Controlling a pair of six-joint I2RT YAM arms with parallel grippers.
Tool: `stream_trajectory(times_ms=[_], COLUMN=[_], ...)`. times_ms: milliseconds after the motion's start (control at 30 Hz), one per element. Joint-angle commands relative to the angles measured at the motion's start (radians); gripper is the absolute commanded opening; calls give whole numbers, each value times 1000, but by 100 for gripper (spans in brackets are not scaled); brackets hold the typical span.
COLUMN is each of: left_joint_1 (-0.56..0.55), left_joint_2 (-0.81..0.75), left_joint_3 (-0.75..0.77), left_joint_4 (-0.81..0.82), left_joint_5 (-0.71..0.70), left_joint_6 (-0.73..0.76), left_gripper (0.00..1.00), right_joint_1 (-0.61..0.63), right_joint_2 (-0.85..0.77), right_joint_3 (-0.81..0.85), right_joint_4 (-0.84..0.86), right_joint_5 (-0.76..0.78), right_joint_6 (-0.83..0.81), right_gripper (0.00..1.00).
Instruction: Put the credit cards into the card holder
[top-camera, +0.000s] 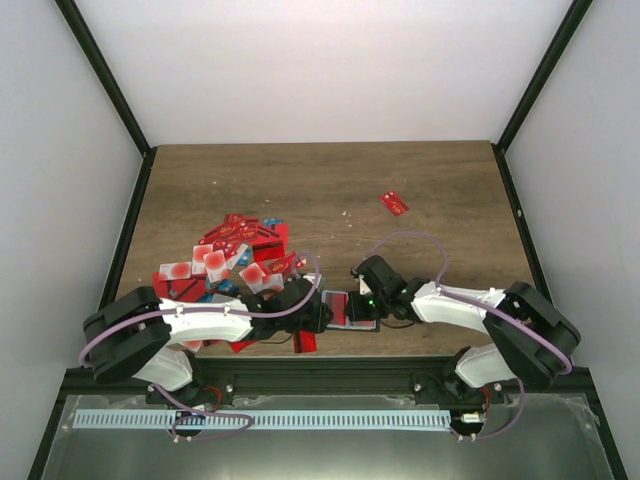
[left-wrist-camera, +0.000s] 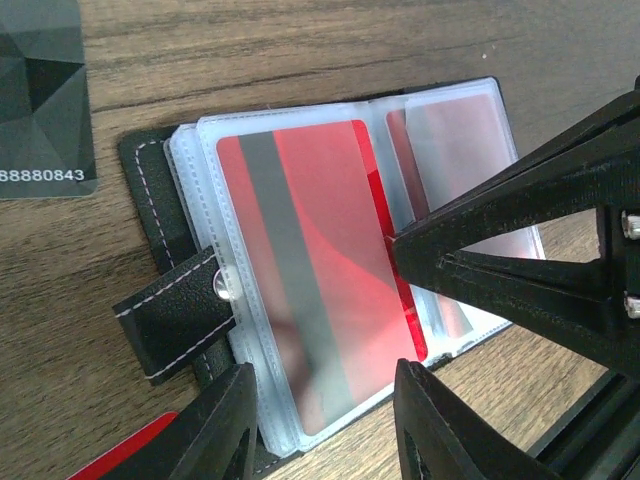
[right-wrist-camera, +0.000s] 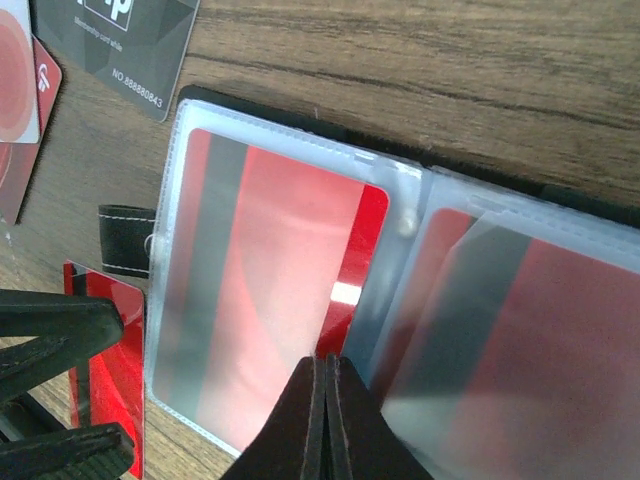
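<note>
At the near edge of the brown wooden table, just right of the heap of mostly red plastic credit cards, the small black stitched card holder lies open, its clear plastic sleeves facing up. The left gripper hangs released, its fingers apart on either side of the left sleeve's lower edge. The right gripper is clenched on nothing, its tip touching that sleeve, where a red card with a dark stripe sits. A thin black card lies beside the holder.
</note>
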Motion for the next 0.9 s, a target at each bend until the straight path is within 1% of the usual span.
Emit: stream_trajectory(times_ms=[0,333,433,633,733,867], left_joint_1=[-3,-4,-3,-3,-4,-3], left_joint_2=[31,75,65,-2,-20,-5], left_joint_3=[7,22,32,48,50,51], left_joint_4=[32,37,12,-83,-88,-61], left_joint_5=[21,23,16,-52,-46,-18], left_joint_6=[4,4,2,-5,-4,-1], left_gripper=[40,39,38,38,38,39], right_joint_1=[7,8,7,7,7,7], right_joint_2=[14,3,7,17,24,29], right_joint_3=[-22,-44,-49,-50,-50,-49], right_joint_4=[18,2,3,8,10,12], right_joint_5=[20,48,48,48,48,45], right_joint_6=[3,3,3,0,-2,-2], right_gripper=[1,1,1,1,1,1])
